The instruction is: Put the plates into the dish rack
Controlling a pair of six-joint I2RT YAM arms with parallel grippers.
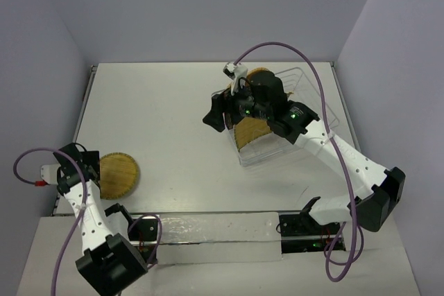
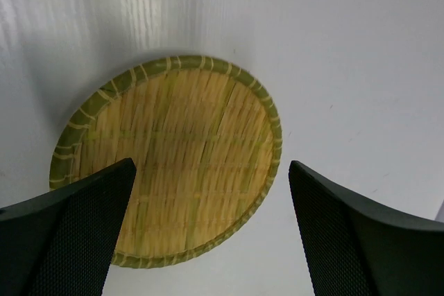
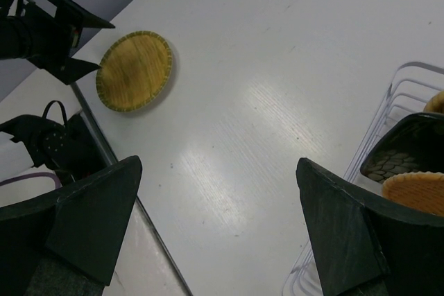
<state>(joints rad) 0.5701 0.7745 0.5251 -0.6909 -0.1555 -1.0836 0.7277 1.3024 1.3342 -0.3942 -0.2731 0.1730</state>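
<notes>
Nearest the arm bases, at the left near side of the table [image 1: 173,116], the left gripper [image 1: 87,171] sits at the edge of a round bamboo plate [image 1: 118,176]. The plate lies flat on the table, well apart from the dish rack [image 1: 267,155] at the far right. The overhead view does not settle how this gripper's jaws stand, but the left wrist view does. There its dark fingers [image 2: 69,233] are spread wide with the plate below and between them. One finger hides the plate's lower left edge, but the gripper is above the plate, not touching it. The right wrist view shows the same plate from across the table, with the left gripper's parted jaws at its rim.

Farther off, the right gripper [image 1: 218,114] hangs at the rack's left side. In its own wrist view the jaws are wide apart, with only bare table between them. From overhead the right wrist covers much of the rack. A tan woven plate [image 1: 250,135] leans in the rack's near part, and a second woven rim [image 1: 260,73] peeks out behind the wrist at the far end. Only the right wrist view shows a dark patterned plate [image 3: 399,157] among the wires, with an orange-rimmed woven plate [image 3: 416,188] just beside it. Both are cut off by a finger and the picture's edge. The pale wires are hard to trace against the white table, so I cannot tell which slots the plates occupy.
</notes>
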